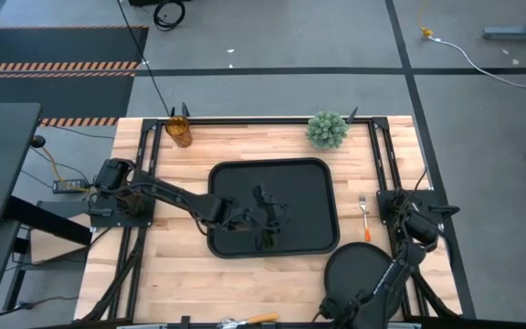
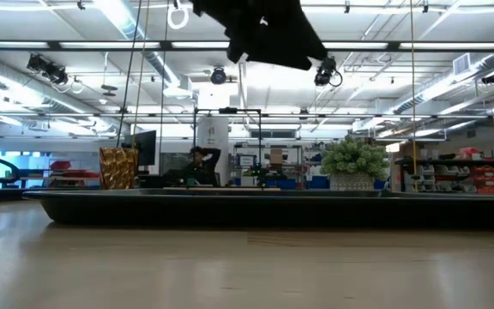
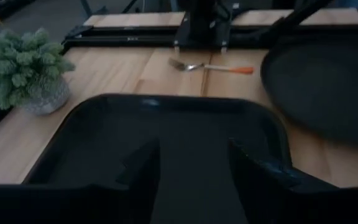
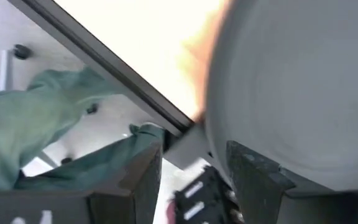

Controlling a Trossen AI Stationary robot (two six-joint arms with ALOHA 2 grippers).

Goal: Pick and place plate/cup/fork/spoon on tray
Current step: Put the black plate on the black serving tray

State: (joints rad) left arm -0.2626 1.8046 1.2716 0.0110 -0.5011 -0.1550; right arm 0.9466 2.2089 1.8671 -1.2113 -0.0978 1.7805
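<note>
Grey floor with dark tape lines around a light wooden bench (image 1: 172,274); open hall with shelving and ceiling lights behind it in the low view, a person seated far back at a desk.

Tray (image 1: 318,178) at bench centre, long side running left to right, nothing lying in it. Left gripper (image 1: 268,219) over the tray's near half, arm reaching in from the left bench edge; jaws apart, nothing between them, tray floor visible in the gap in the left wrist view.

Plate (image 1: 359,270) at the near right corner of the bench, just near and right of the tray's near right corner and close up against it, partly covered by the right arm. Right gripper (image 4: 191,177) at the plate's near edge, by the bench's near edge; in the right wrist view jaws apart with the plate's grey rim against one finger (image 4: 253,177), not clamped on it as far as can be seen. Green cloth beyond the bench edge in that view.

Fork (image 1: 365,217) on the bench right of the tray, far of the plate, tines pointing far, orange handle near. Cup (image 1: 179,131) upright at the far left of the bench, well apart from the tray. Plant (image 1: 327,130) at the far edge, just beyond the tray's far right corner. Spoon not made out.
</note>
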